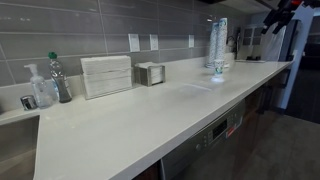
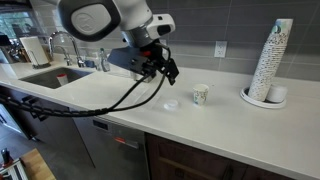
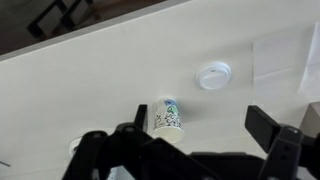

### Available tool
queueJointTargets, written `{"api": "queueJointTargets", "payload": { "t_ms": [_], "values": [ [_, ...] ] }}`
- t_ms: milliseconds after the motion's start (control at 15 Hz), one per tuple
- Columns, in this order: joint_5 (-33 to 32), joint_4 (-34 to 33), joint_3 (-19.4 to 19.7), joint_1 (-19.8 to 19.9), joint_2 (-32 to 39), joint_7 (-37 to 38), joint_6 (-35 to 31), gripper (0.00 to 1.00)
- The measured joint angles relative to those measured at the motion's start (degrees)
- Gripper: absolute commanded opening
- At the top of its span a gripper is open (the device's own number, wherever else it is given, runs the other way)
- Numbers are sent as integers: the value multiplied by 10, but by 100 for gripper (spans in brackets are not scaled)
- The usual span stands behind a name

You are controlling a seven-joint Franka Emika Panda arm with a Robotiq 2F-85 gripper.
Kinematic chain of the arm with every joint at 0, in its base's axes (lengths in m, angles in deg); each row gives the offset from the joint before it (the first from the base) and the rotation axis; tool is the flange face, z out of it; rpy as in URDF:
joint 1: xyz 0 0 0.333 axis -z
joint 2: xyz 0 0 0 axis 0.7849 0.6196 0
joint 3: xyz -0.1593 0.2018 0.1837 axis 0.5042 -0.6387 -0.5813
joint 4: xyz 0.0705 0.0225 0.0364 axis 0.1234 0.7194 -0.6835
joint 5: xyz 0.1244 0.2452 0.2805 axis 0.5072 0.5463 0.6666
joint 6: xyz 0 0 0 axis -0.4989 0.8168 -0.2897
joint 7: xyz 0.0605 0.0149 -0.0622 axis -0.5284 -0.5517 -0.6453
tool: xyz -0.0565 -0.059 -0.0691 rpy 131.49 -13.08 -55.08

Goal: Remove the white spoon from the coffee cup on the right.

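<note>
A small paper coffee cup with a printed pattern (image 2: 200, 94) stands on the white counter; it also shows in the wrist view (image 3: 168, 117). No white spoon shows in or near it in any view. A white round lid (image 2: 172, 103) lies on the counter beside the cup, and it also shows in the wrist view (image 3: 213, 74). My gripper (image 2: 162, 70) hangs above the counter, up and to the side of the cup, apart from it. In the wrist view the gripper (image 3: 200, 130) is open and empty, and the cup lies near one finger.
A tall stack of paper cups (image 2: 270, 60) stands on a white plate (image 2: 262, 99) further along the counter. A sink (image 2: 45, 75) with a tap lies at the far end. A napkin box (image 1: 105, 75), a small holder (image 1: 150, 73) and soap bottles (image 1: 45, 85) line the tiled wall.
</note>
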Motion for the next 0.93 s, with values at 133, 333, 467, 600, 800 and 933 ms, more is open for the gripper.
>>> {"api": "queueJointTargets", "payload": {
  "t_ms": [133,333,467,600,800,933],
  "values": [
    [83,-63,12,0,58,-21,64,100],
    [155,-162,-5,31,149,-17,129,100],
    [187,-224,-30,66,210,0,140,100],
    [217,-278,-59,104,264,29,140,100],
    [230,-344,-95,149,332,83,136,100],
    [232,-366,-102,159,355,94,136,100]
  ]
}}
